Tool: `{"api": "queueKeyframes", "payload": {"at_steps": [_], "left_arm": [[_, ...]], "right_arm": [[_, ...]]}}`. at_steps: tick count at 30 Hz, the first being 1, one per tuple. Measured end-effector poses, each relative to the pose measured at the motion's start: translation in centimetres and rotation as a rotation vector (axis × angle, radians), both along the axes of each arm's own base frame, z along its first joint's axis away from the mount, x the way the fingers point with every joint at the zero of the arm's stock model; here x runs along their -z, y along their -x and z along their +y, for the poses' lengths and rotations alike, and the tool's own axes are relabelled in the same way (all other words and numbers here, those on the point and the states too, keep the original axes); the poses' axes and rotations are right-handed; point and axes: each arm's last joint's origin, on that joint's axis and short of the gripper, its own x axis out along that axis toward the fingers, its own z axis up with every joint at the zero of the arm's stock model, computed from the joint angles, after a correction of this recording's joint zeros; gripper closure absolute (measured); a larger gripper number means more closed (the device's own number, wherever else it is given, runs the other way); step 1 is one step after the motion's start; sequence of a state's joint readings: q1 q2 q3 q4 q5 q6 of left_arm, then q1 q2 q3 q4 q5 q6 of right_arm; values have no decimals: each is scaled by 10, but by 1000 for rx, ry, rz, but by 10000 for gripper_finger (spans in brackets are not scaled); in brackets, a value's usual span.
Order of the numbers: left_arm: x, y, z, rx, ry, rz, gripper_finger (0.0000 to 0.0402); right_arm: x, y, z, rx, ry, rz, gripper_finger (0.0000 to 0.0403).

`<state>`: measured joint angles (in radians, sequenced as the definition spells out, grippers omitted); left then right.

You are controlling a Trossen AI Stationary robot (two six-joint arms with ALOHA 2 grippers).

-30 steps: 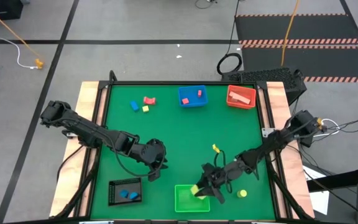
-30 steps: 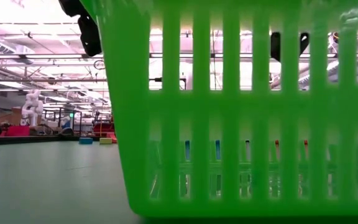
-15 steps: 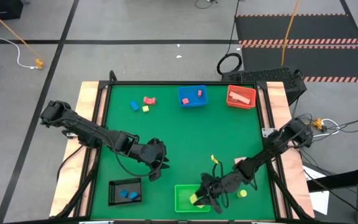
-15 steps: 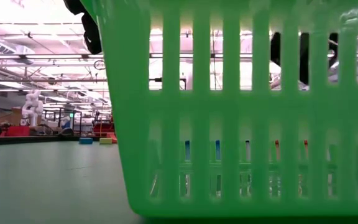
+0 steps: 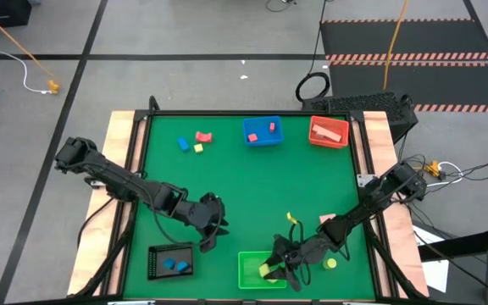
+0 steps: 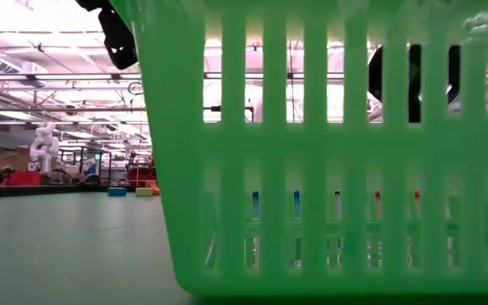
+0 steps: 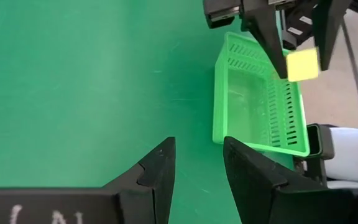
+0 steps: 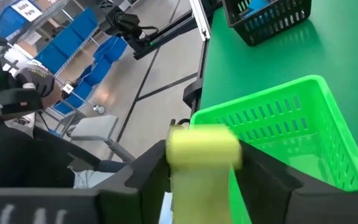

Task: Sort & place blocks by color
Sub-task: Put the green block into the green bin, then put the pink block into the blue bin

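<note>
My right gripper [image 5: 269,269] hovers over the green tray [image 5: 250,273] at the table's near edge, opening to release a yellow block [image 8: 204,146]. The left wrist view shows that block [image 7: 303,63] above the tray's wall [image 7: 260,106]. My left gripper [image 7: 197,168] is open and empty above bare green table, to the left of the green tray [image 5: 211,227]. A blue block [image 5: 183,143], a red one [image 5: 202,135] and a yellow one [image 5: 198,148] lie on the far left of the table. A pink block [image 5: 293,219] and a lime cylinder [image 5: 330,263] lie near my right arm. My right gripper is letting go of the yellow block [image 8: 194,142] between its two fingers [image 7: 269,37], one on each opposite side face. The fingers come from above, slanting down toward the tray. The block is lifted clear, above the green tray's open top.
A black tray [image 5: 169,261] with blue blocks sits at the near left. A blue tray [image 5: 263,131] and a red tray [image 5: 329,132] stand at the far edge, each with pieces inside. In the low view the green tray's slatted wall [image 6: 312,169] fills most of the picture.
My right gripper has carried the yellow block toward the table's near edge, from beside the green tray's far rim to over its inside, then stayed there. My left gripper has shifted a little toward the near edge.
</note>
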<state>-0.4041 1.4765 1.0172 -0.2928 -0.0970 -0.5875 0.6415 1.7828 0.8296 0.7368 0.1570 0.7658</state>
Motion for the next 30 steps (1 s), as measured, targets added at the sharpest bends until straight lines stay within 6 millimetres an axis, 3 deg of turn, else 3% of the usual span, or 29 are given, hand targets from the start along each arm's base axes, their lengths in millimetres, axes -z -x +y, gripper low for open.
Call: {"api": "queueKeyframes", "payload": {"at_steps": [8,13,21,30], "left_arm": [[2,0,4,-1,-50,11,265],[5,-2,21,-97,-134,44,265],[19,4,82,-324,-285,276,265],[18,6,161,-435,-471,344,265]], "right_arm": [[-4,-6,-9,30,-14,-5,165],[-26,-10,-27,-20,-22,-43,139],[-72,0,-78,-20,140,-68,124],[-98,24,-135,70,347,7,124]]}}
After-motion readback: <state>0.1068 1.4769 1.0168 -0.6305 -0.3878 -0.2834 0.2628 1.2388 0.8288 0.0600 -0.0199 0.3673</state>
